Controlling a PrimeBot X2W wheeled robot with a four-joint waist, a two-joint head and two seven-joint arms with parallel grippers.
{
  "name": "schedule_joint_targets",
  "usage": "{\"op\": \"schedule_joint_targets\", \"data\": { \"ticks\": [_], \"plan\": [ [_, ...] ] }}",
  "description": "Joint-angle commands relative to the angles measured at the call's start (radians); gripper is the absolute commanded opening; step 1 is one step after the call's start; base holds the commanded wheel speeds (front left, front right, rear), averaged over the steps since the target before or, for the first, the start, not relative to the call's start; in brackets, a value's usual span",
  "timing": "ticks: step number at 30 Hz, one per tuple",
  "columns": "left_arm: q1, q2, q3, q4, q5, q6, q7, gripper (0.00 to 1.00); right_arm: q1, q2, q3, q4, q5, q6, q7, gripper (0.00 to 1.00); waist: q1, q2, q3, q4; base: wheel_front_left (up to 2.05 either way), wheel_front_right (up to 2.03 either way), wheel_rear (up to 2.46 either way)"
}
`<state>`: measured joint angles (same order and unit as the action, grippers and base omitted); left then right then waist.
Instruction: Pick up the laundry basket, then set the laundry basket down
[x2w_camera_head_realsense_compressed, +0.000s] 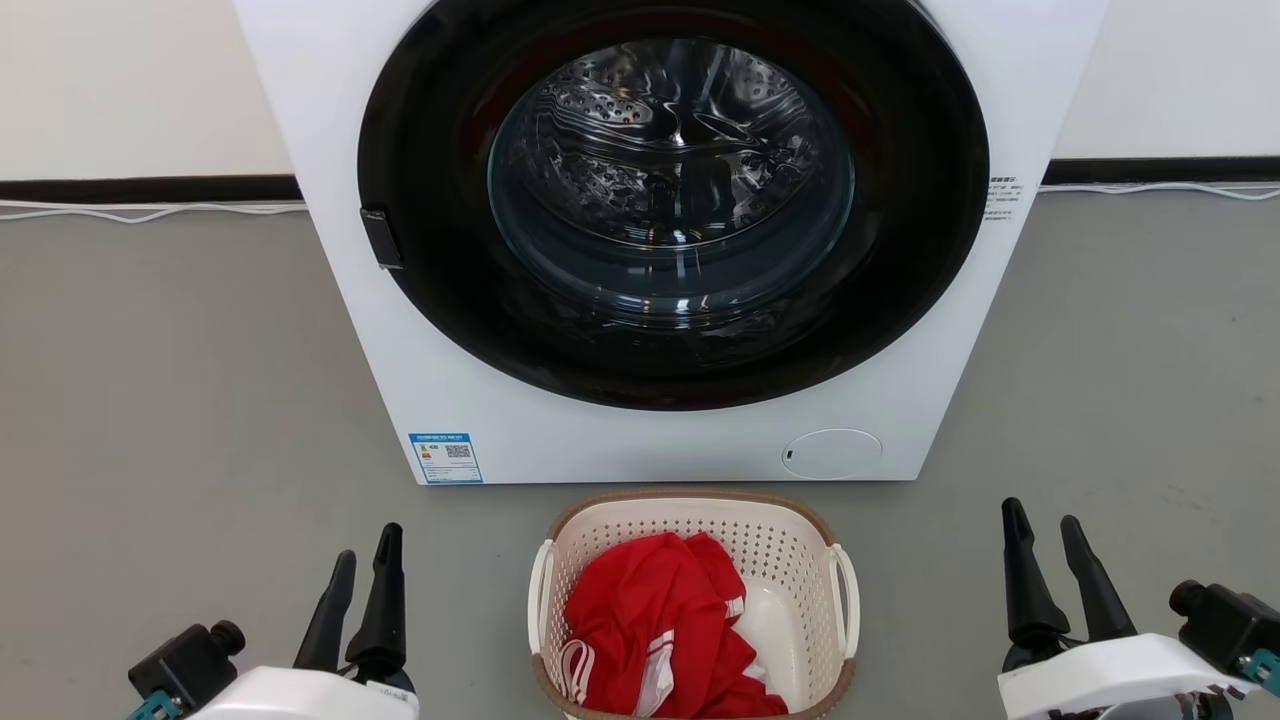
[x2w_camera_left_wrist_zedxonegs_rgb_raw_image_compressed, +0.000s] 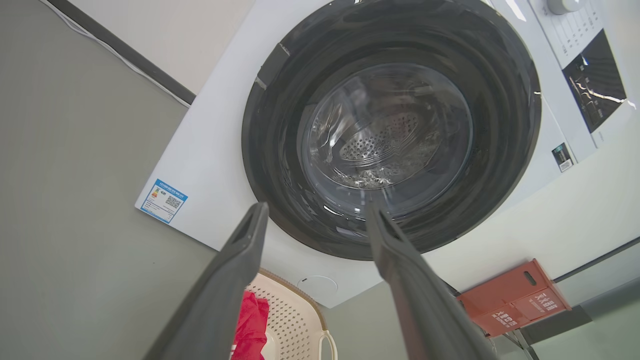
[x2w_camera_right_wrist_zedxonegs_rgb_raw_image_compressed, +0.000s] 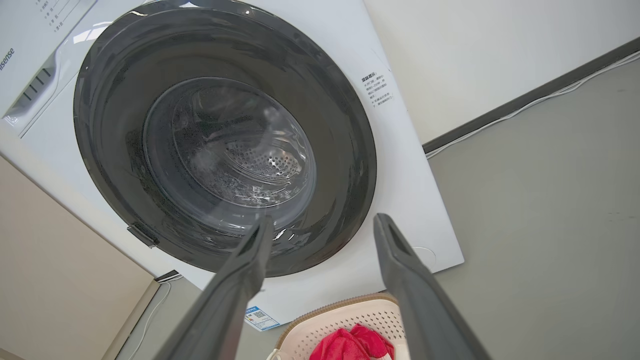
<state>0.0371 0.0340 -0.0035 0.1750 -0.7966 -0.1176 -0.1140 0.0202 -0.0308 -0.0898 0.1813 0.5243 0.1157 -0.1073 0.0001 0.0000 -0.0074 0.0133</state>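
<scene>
We are holding our left gripper (x2w_camera_head_realsense_compressed: 368, 542) and right gripper (x2w_camera_head_realsense_compressed: 1040, 512) wide open and empty. The laundry basket (x2w_camera_head_realsense_compressed: 770, 550) is sitting between them on the floor (x2w_camera_head_realsense_compressed: 180, 400), just before the washing machine (x2w_camera_head_realsense_compressed: 600, 445). Its long axis is parallel to the machine's front, and neither arm is looking nearer.

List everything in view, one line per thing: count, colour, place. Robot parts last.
washing machine: one, white with a dark round glass door, on the floor against the wall
laundry basket: one, cream with a brown rim and white handles, on the floor just in front of the machine
garment: one, red with white stripes, bunched inside the basket
label: one, blue, lower left of the machine's front
cable: two stretches, white, along the wall base
box: one, red, off to the machine's right
left gripper: one, dark fingers, open, left of the basket
right gripper: one, dark fingers, open, right of the basket
</scene>
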Motion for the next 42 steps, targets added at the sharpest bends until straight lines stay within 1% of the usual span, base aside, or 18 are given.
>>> {"op": "schedule_joint_targets", "data": {
  "ticks": [1, 13, 22, 26, 42],
  "plan": [
    [-0.009, 0.01, 0.017, -0.034, 0.025, -0.004, -0.01, 1.0, -0.016, -0.014, 0.014, -0.022, -0.032, 0.009, -0.016, 1.0, -0.0001, 0.0, 0.0, 0.0, 0.0, 0.0, 0.0],
    [0.003, 0.011, 0.016, -0.043, 0.154, -0.007, -0.045, 1.0, -0.005, -0.015, 0.008, -0.028, -0.191, 0.01, -0.051, 1.0, -0.0001, 0.0, -0.006, 0.008, 0.0, 0.0, 0.0],
    [0.013, 0.013, 0.002, -0.055, 0.306, -0.01, -0.074, 1.0, 0.004, -0.016, 0.003, -0.031, -0.317, 0.012, -0.081, 1.0, -0.0001, 0.0, -0.009, 0.014, 0.0, 0.0, 0.0],
    [0.019, 0.013, 0.002, -0.062, 0.356, -0.01, -0.086, 1.0, 0.009, -0.017, 0.0, -0.032, -0.369, 0.012, -0.092, 1.0, -0.0001, 0.0, -0.009, 0.015, 0.0, 0.0, 0.0],
    [0.032, 0.015, 0.003, -0.082, 0.521, -0.012, -0.13, 1.0, 0.025, -0.019, -0.009, -0.043, -0.565, 0.014, -0.136, 1.0, -0.0001, 0.0, -0.005, 0.015, 0.0, 0.0, 0.0]
  ]
}}
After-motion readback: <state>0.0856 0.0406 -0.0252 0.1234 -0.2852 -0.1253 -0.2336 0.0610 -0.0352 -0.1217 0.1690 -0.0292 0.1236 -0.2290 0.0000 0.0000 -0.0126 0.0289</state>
